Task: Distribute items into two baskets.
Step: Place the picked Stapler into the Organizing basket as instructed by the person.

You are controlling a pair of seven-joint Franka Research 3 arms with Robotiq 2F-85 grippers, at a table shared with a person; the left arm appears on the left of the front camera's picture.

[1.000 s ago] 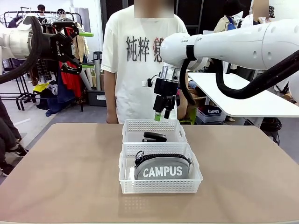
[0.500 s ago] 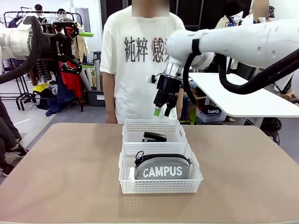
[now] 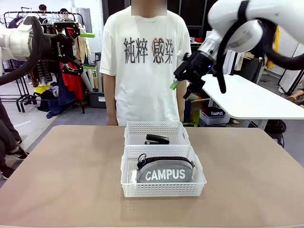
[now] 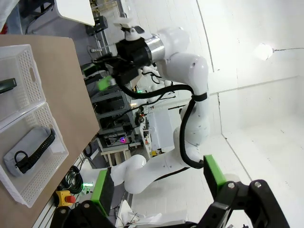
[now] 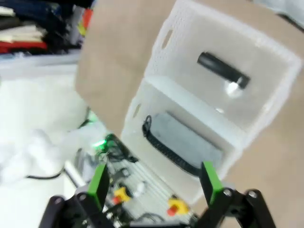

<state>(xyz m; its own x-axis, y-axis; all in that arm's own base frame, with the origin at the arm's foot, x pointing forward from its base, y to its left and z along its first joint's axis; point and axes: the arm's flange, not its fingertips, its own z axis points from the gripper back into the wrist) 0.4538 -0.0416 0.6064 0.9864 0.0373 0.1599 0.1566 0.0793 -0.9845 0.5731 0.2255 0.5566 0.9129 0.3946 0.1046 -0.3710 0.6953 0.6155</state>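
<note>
Two white lattice baskets sit end to end at the table's middle. In the near basket point(image 3: 164, 189) lies the grey CAMPUS pouch point(image 3: 165, 171). The black stapler point(image 3: 156, 138) rests in the far basket point(image 3: 156, 127). My right gripper point(image 3: 183, 88) hangs open and empty, high above and to the right of the baskets, in front of the person's arm. Its wrist view looks down on the stapler point(image 5: 222, 70) and pouch point(image 5: 183, 142) past the open right gripper point(image 5: 154, 180). My left gripper point(image 3: 88, 51) is open, raised at far left. Past the left gripper point(image 4: 159, 178), the pouch point(image 4: 31, 149) appears.
A person in a white printed T-shirt point(image 3: 145, 61) stands at the table's far edge, just behind the baskets. The brown tabletop point(image 3: 61, 175) stretches bare on both sides of the baskets. A white side table point(image 3: 247, 102) stands behind at right, a clothes rack point(image 3: 66, 85) behind at left.
My right gripper has risen from just above the far basket and swung up and to the right, staying open. The left arm, the baskets and both items have not moved.
</note>
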